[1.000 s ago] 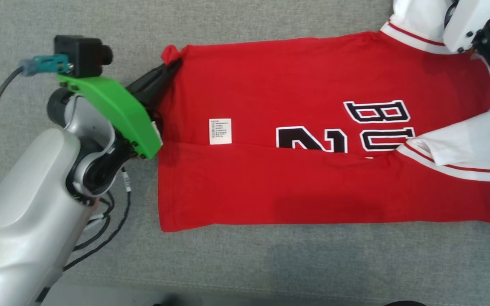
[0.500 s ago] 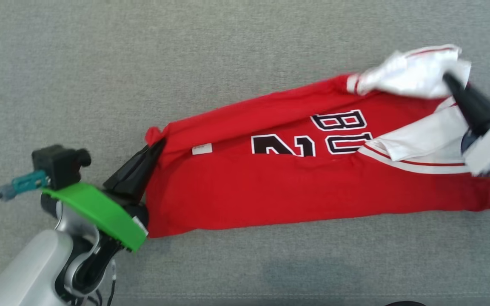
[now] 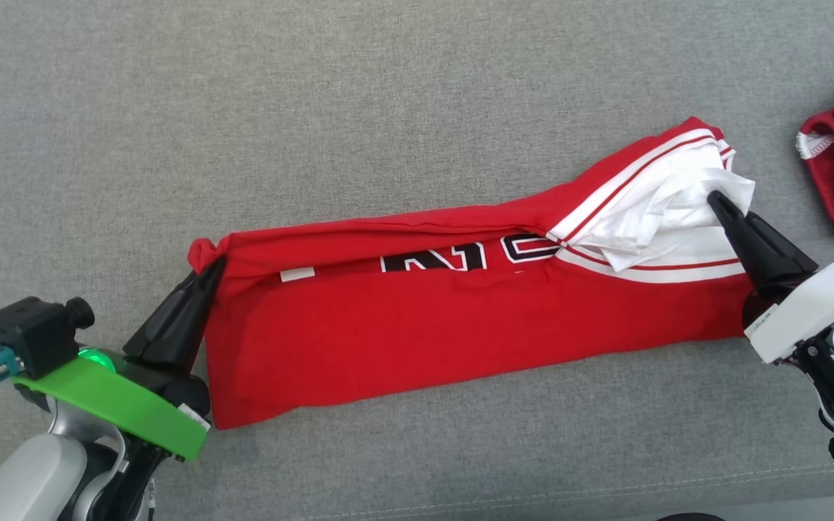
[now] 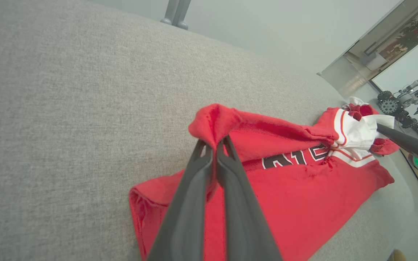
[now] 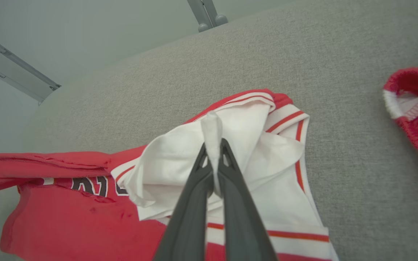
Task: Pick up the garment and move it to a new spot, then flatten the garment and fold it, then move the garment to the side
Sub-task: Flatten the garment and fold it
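My head camera looked steeply down on the grey cushion (image 3: pixel 388 108). My wrist cameras peered close along my fingers (image 4: pixel 191 203); all three shared the garment (image 3: pixel 424 333).

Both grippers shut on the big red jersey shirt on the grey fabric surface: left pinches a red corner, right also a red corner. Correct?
No: the right gripper pinches white fabric of the red jersey shirt, not a red corner, as the right wrist view shows. The left gripper does pinch a red corner; both are shut.
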Controlling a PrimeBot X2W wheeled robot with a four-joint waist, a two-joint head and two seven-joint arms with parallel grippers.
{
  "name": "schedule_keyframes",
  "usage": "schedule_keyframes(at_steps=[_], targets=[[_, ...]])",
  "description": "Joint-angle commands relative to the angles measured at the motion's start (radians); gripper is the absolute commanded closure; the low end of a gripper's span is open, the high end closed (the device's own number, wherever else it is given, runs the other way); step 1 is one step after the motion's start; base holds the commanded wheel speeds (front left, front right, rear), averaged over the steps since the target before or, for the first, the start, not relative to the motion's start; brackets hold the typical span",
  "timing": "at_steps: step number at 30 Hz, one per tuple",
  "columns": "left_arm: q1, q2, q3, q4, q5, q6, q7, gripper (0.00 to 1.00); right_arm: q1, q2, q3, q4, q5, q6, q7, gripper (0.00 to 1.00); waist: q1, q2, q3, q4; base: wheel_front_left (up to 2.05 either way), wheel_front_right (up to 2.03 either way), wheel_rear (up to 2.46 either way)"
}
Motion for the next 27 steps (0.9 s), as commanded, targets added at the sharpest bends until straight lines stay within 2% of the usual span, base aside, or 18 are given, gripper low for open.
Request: schedule_keyframes(at_steps=[1, 7, 12, 19, 25, 26, 27], targets=[[0.016, 0.012, 0.004, -0.008, 0.017, 0.003, -0.007, 1.00, -0.004, -0.006, -0.002, -0.005, 0.003, 0.000, 0.003, 1.00, 0.0000, -0.0001, -0.008, -0.007, 0.00, 0.00, 0.00], [0.060, 0.042, -0.011, -0.091, 0.088, 0.023, -0.048, 1.00, 0.054, -0.008, -0.044, -0.057, 0.012, 0.000, 0.001, 1.00, 0.0000, -0.0001, -0.024, -0.003, 0.00, 0.00, 0.00], [0.114, 0.045, -0.046, -0.084, 0.139, 0.032, -0.079, 1.00, 0.130, 0.000, -0.080, -0.103, 0.021, 0.000, 0.022, 1.00, 0.0000, -0.0001, -0.031, 0.002, 0.00, 0.00, 0.00], [0.125, -0.015, -0.080, 0.050, 0.171, -0.003, -0.123, 1.00, 0.103, 0.028, -0.031, 0.000, -0.046, 0.000, 0.031, 1.00, 0.0000, -0.0001, -0.033, -0.007, 0.00, 0.00, 0.00], [0.092, -0.044, -0.070, 0.140, 0.197, -0.023, -0.141, 1.00, 0.048, 0.014, 0.009, 0.099, -0.089, 0.000, 0.008, 1.00, 0.0000, -0.0001, -0.036, 0.006, 0.00, 0.00, 0.00], [0.089, -0.050, -0.069, 0.152, 0.200, -0.027, -0.142, 0.84, 0.041, 0.008, 0.015, 0.109, -0.100, 0.000, 0.000, 0.95, 0.0000, -0.0001, -0.037, 0.008, 0.00, 0.00, 0.00], [0.090, -0.055, -0.069, 0.165, 0.198, -0.027, -0.144, 0.58, 0.038, 0.000, 0.020, 0.119, -0.111, 0.000, -0.007, 0.20, 0.0000, -0.0001, -0.039, 0.009, 0.00, 0.00, 0.00]])
